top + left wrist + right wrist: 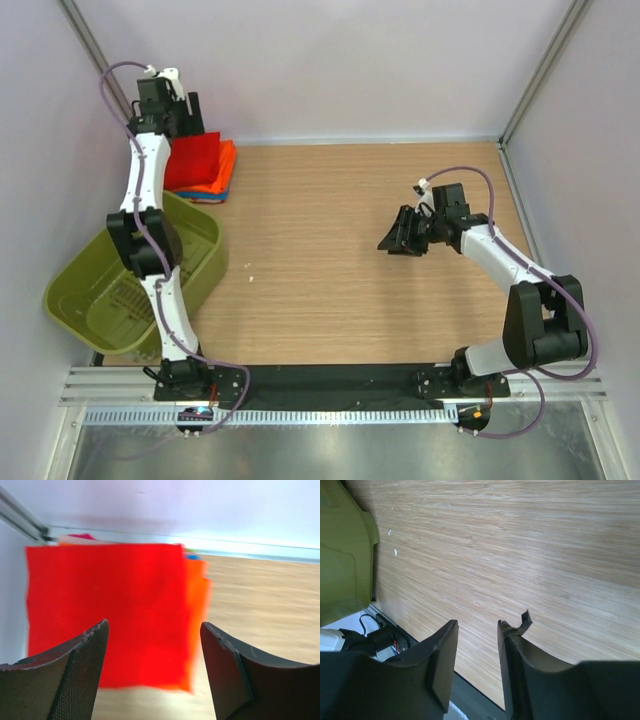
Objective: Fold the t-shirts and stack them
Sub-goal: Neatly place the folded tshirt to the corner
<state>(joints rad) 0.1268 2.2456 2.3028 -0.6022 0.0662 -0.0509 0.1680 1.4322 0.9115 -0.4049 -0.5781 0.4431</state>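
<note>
Closest to the arm bases, on the left, there's the green basket (95, 300) at the near-left edge of the table (330, 260). Its rim also shows at the left of the right wrist cam.

Mid-table, right of center, the right gripper (477, 623) hangs over bare wood. Its fingers are partly apart w/ nothing between them, so it's released and not gripping anything.

Far-left corner, just past the basket and near the back wall, the t-shirts sit in a folded pile. The red one (105, 615) is on top, the orange one (199, 595) is under it w/ its edge poking out on the right, and the blue one (200, 195) is only a sliver at the bottom. The left gripper (154, 625) is over the red one w/ its fingers spread wide, holding nothing.
</note>
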